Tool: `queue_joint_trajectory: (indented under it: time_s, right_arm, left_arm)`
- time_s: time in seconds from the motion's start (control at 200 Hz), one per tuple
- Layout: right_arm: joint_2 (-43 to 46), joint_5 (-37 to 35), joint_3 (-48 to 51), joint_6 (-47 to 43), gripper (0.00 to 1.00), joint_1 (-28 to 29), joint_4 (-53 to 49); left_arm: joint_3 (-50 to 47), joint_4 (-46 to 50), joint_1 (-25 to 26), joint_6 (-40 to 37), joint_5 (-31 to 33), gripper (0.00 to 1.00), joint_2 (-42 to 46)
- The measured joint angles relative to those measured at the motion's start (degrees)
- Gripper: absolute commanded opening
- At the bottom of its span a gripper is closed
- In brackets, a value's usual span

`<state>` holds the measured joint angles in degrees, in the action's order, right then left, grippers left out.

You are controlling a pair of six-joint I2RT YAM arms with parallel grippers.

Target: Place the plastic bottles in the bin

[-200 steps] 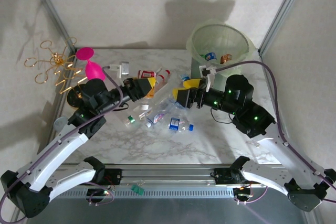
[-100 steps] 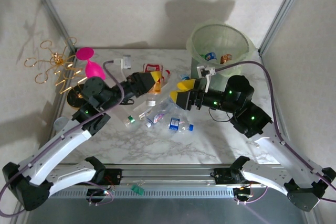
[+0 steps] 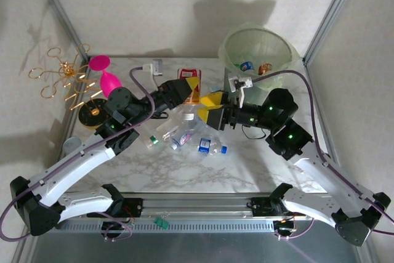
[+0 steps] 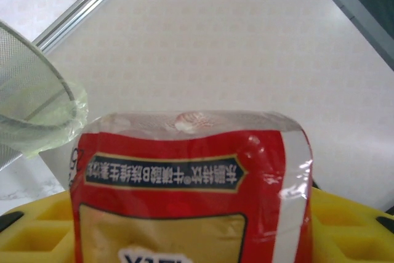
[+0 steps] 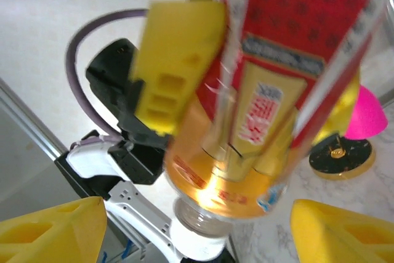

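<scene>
A bottle [image 3: 189, 78] clamped by the left gripper [image 3: 183, 90] is apparently offered to the wide-spread right gripper [image 3: 210, 108], nearer the bin [image 3: 229, 53].

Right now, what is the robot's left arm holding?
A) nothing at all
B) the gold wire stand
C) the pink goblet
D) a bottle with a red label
D: the yellow left fingers sit on both sides of the bottle with the red label, clamped on it.
</scene>
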<state>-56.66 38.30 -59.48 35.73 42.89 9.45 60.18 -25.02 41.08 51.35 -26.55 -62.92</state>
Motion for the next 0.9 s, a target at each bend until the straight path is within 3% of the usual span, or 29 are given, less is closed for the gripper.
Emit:
queue_joint_trajectory:
  time_s: [0.31, 0.651, 0.901]
  right_arm:
    - [-4.4, 2.5, 3.0, 3.9, 0.75, 1.3, 5.6]
    - [-6.9, 3.8, 3.0, 6.0, 0.43, 3.0, 11.0]
    - [-7.7, 3.8, 3.0, 9.0, 0.26, 3.1, 12.0]
  left_arm:
    - [0.0, -0.5, 0.3, -0.1, 1.7, 0.45, 0.3]
    - [-1.0, 0.0, 1.0, -0.7, 3.1, 0.45, 0.2]
    - [-1.0, 0.3, 1.2, -3.9, 5.5, 0.45, 0.3]
